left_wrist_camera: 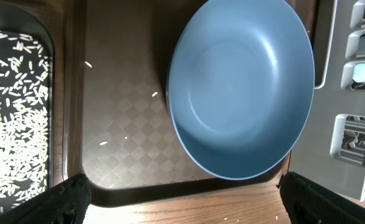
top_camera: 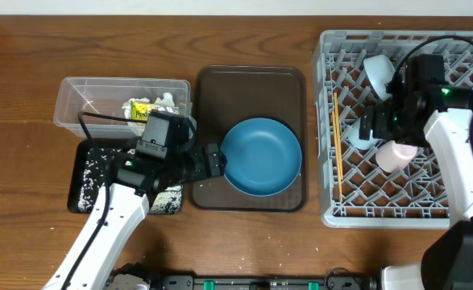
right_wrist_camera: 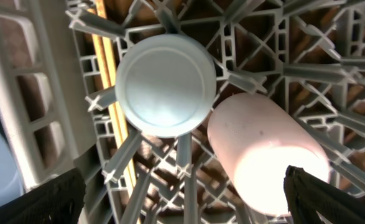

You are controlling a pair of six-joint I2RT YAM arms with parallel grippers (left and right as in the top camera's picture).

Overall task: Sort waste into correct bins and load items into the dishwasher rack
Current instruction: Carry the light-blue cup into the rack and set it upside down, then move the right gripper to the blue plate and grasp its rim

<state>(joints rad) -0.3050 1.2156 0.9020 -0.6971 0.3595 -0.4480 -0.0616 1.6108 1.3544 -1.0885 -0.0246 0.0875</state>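
My left claw [left_wrist_camera: 182, 202] reaches from the tabletop's front edge, jaws wide apart, at the left rim of the smooth round blue plate [left_wrist_camera: 241, 87] on the textured brown tray [left_wrist_camera: 126, 124]. My right claw [right_wrist_camera: 185, 199] also gapes above the grey lattice rack [right_wrist_camera: 33, 93]. There the upturned light-blue cup [right_wrist_camera: 165, 84] sits just beside the toppled pink cup [right_wrist_camera: 266, 155], near the wooden chopsticks [right_wrist_camera: 110, 93] along the rack's left edge.

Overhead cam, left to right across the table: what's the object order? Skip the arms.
clear plastic tub → blue plate on the brown tray → wooden chopsticks by the dishwasher rack left wall → pink cup. Left out for overlap: black tray, white bowl.
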